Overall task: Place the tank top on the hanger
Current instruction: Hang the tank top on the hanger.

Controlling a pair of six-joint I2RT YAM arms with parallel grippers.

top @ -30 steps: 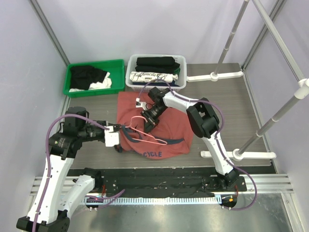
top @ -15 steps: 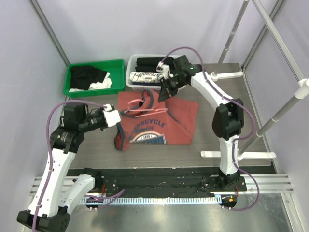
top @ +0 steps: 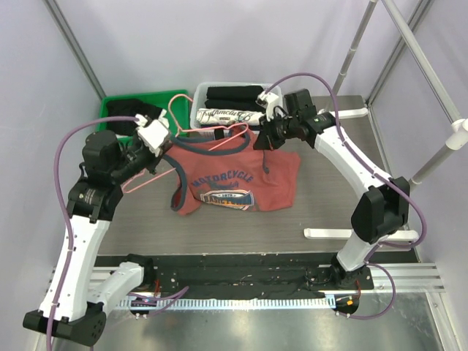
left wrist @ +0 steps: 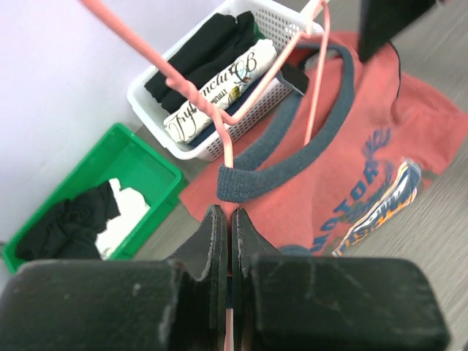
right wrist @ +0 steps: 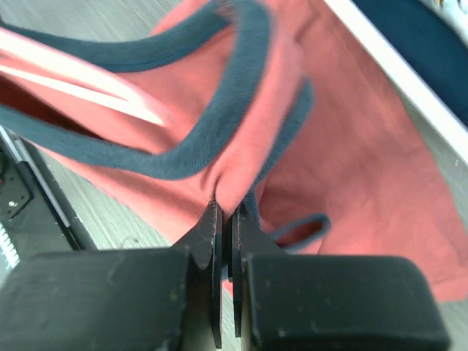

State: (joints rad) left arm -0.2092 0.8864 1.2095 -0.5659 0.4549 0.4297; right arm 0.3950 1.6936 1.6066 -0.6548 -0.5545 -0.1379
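Toward the far edge of the table | left gripper clamps thin pink wire hanger | right gripper pinches rust-red, navy-trimmed tank top by its shoulder, hem on table | hanger's long axis points right, into the neckline

Tank top partly raised, hanger in its strap
Rust-red shirt (navy trim, chest graphic facing up) lifted at the collar; one strap loops over the tilted pink wire.
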